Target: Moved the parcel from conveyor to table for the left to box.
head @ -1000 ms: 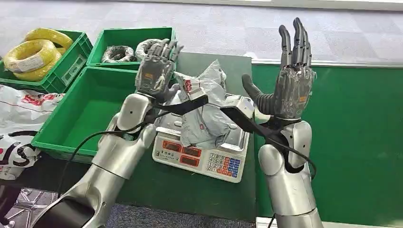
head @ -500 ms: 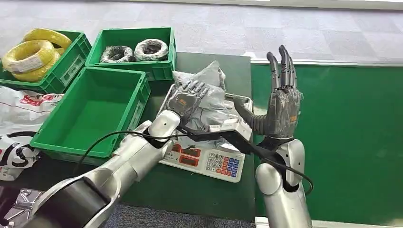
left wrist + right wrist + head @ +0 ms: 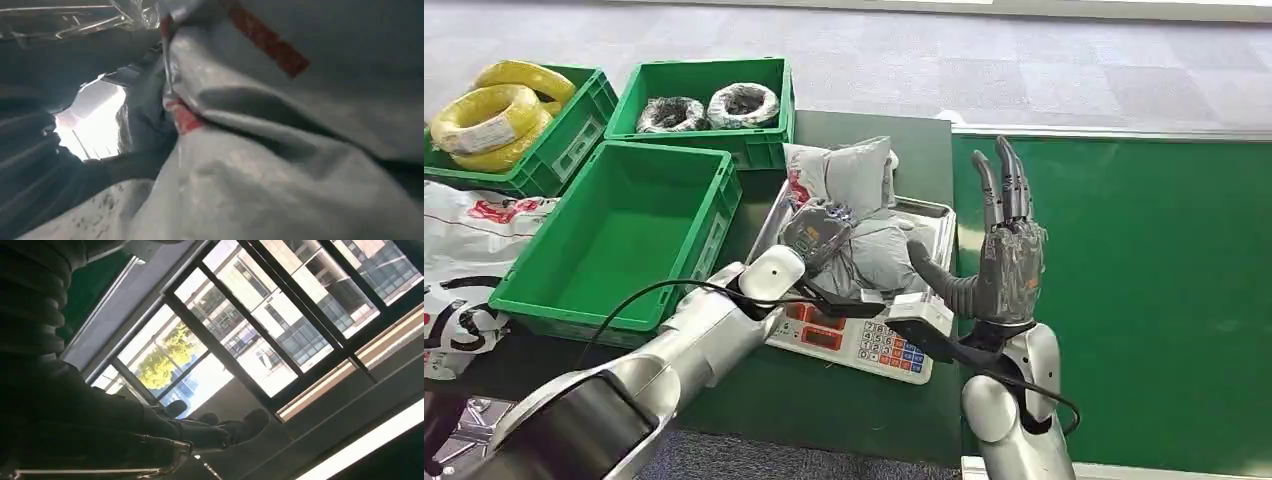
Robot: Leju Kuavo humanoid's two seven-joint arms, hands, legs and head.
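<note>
The grey plastic parcel (image 3: 862, 178) lies crumpled on the steel tray (image 3: 935, 212) of a weighing scale (image 3: 867, 342) on the dark table. My left hand (image 3: 817, 230) rests on top of the parcel with its fingers curled into the folds. In the left wrist view the grey parcel (image 3: 300, 150) with red print sits right against the dark fingers (image 3: 35, 165). My right hand (image 3: 1007, 262) stands upright beside the tray's right edge, fingers straight up and apart, thumb out toward the parcel, holding nothing. The right wrist view looks past my right hand (image 3: 100, 425) at windows.
The green conveyor belt (image 3: 1144, 300) runs along the right. An empty green crate (image 3: 614, 235) stands left of the scale. Behind it are a crate of yellow cable coils (image 3: 494, 110) and a crate of dark and pale coils (image 3: 709, 100). White printed bags (image 3: 464, 250) lie far left.
My left hand came down from above the tray onto the parcel and closed its fingers into it. My right hand sank lower and nearer, staying upright and spread.
</note>
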